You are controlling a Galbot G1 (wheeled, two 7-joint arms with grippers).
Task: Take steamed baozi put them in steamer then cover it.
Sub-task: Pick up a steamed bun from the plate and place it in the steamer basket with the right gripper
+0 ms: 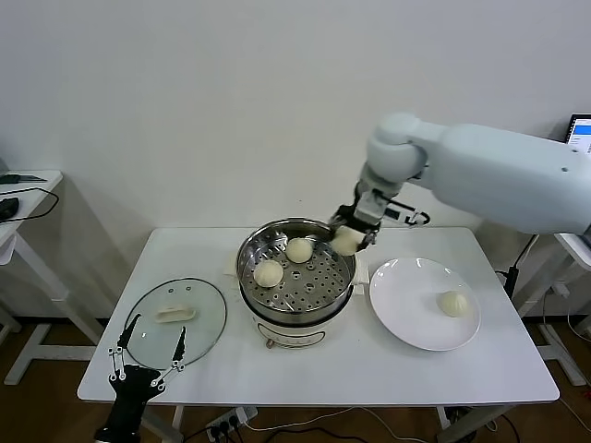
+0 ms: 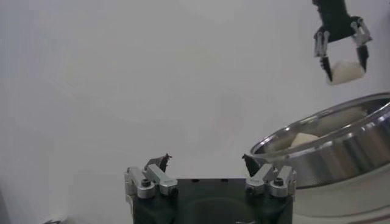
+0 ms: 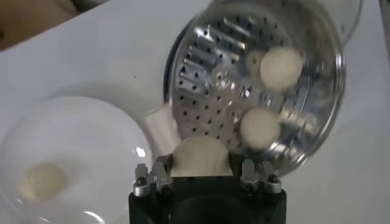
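Observation:
The steamer [image 1: 297,293] stands mid-table, a shiny steel pot with a perforated tray [image 3: 213,85]. Two steamed baozi lie on that tray [image 1: 299,249] [image 1: 269,272]. My right gripper [image 1: 350,239] hangs over the pot's back right rim, shut on a third baozi [image 3: 200,157], cream-white and filling the jaws. A fourth baozi [image 1: 453,303] rests on the white plate [image 1: 406,323]. The cover [image 1: 175,321], clear glass with a cream handle [image 1: 174,314], lies flat at front left. My left gripper [image 1: 148,356] is parked open near the table's front left edge, holding nothing.
The steamer sits on a white electric base [image 1: 286,334]. A side table [image 1: 23,198] with a dark cable stands at far left. A power strip [image 1: 231,421] lies on the floor under the table. A white wall closes the back.

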